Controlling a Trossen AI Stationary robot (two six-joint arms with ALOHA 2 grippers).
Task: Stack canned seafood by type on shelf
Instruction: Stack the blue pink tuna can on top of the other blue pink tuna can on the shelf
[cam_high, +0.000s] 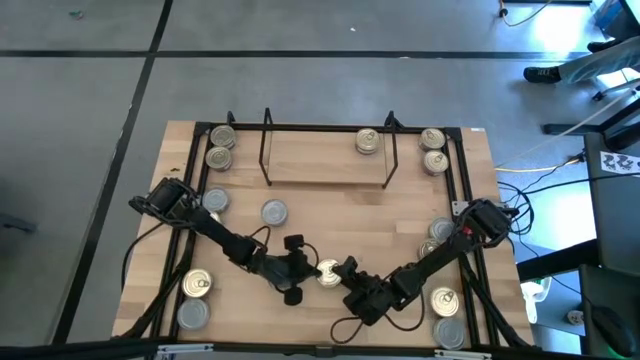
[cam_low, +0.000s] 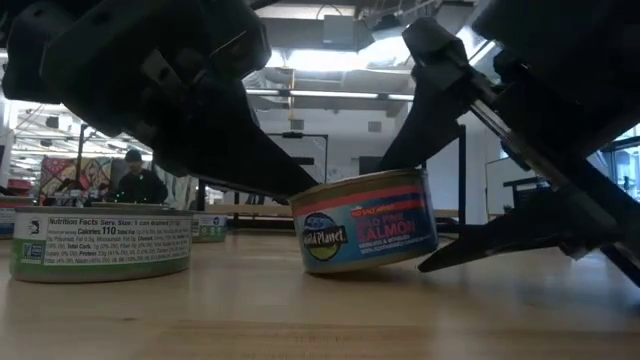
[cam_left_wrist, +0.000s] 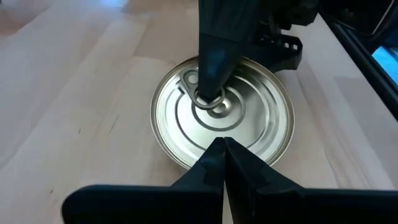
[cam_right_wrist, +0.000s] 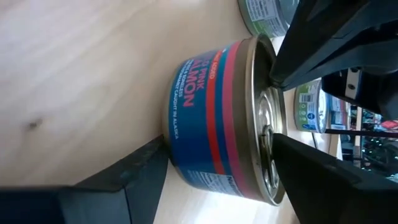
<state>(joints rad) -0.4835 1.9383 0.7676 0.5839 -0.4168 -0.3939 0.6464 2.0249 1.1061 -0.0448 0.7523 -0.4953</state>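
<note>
Both grippers meet at a salmon tin (cam_low: 368, 220) near the table's (cam_high: 330, 200) front centre. The right gripper (cam_right_wrist: 214, 171) is part open around the tilted tin, one finger beneath, one over its lid; the left gripper (cam_left_wrist: 221, 158), fingers together, touches its rim. The shelf (cam_high: 328, 150) stands at the far edge.

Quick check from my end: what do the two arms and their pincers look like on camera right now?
Both arms are dark, jointed and slim, with black cables looping off them onto the table. The left pincer and right pincer have matte black, flat wedge-shaped fingers tapering to narrow tips. No markings show.
</note>
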